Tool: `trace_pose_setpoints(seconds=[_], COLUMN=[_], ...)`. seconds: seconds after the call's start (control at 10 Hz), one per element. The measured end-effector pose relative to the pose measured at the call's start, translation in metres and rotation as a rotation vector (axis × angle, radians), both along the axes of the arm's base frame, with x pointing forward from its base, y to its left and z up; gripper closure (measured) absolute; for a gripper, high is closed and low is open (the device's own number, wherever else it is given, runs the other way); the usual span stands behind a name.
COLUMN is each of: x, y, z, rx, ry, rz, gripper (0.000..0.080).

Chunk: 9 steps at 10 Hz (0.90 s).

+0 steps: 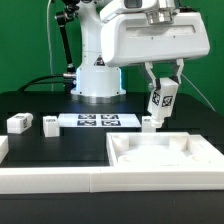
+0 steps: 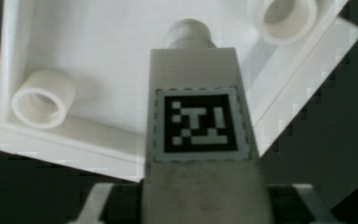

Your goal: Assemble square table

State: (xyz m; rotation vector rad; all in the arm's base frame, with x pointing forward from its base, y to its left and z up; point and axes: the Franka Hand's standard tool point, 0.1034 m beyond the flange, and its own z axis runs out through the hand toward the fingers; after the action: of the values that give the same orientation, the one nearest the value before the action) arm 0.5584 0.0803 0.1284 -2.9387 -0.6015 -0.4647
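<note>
Early | pincer [image 1: 161, 90] clamps one leg [image 1: 160, 100] over square top [image 1: 190, 160] | visible sockets [image 2: 43, 100] empty, none seated | other legs [image 1: 18, 123] loose on tabletop [image 1: 30, 104], two at the exterior view's left

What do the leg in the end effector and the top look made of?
Leg: likely hard plastic, matte white, judging by its flat faces, crisp edges and printed black-and-white tag. Top: seemingly the same white plastic with a smooth finish; its moulded round sockets suggest it.
</note>
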Motion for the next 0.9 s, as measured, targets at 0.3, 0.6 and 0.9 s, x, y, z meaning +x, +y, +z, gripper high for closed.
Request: trace_pose_setpoints(seconds=[0.3,0.6,0.9], x=[0.014,0.015,0.041], y=[0.009,0.013,0.038], z=[-0.007,-0.007,0.0], rx=[0.012,0.018,0.048], ry=[-0.018,-0.014,-0.01], rz=[0.0,-0.011,0.006], gripper=[0.0509,0.0509,0.0509])
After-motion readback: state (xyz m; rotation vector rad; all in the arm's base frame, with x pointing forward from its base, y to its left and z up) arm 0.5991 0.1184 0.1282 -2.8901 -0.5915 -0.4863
